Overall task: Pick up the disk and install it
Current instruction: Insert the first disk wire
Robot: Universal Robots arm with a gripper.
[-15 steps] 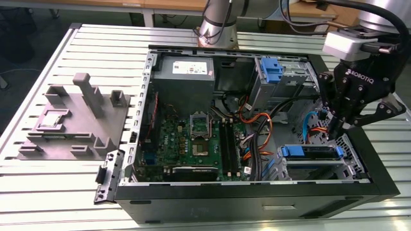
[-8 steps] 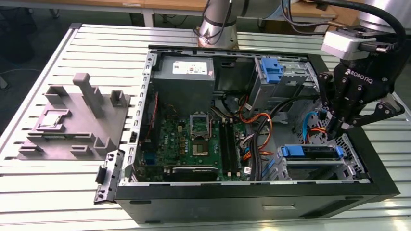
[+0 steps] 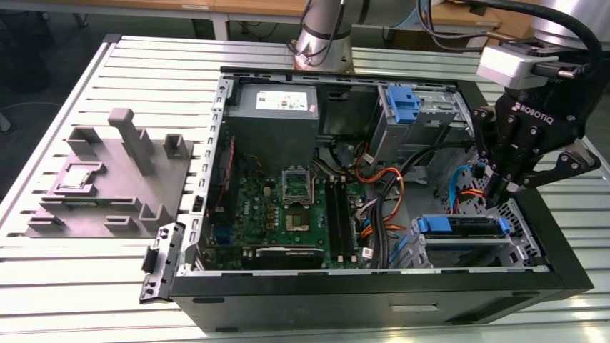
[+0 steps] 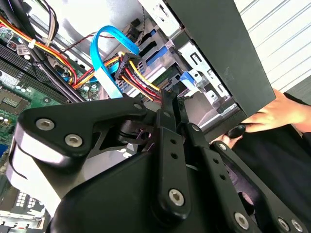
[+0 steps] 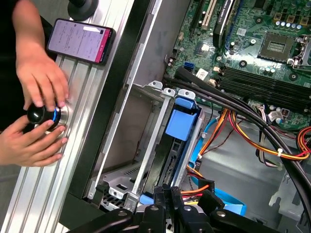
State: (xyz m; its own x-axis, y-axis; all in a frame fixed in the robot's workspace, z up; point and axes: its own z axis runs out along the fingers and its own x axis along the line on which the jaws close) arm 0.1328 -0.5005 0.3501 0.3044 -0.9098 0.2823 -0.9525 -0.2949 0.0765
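Note:
The disk [image 3: 462,226] stands on edge in the drive cage at the front corner of the open computer case [image 3: 381,300], on the exterior view's right, and its blue carrier frame faces up. In the first wrist view the disk's blue carrier tab [image 5: 179,125] sits between the cage's metal rails. My gripper [image 3: 499,194] hangs just above the disk's far edge and points down beside the blue and orange cables. Its fingers [image 4: 167,104] are shut together, and I see nothing between them. The gripper [image 5: 167,196] is apart from the disk.
A grey moulded fixture [image 3: 105,179] lies on the slatted table at the exterior view's left. Inside the case are the motherboard [image 3: 286,207], power supply [image 3: 271,107], an upright blue bracket [image 3: 405,103] and cable bundles [image 3: 381,193]. A person's hands [image 5: 39,121] hold a knob beside a phone [image 5: 80,39].

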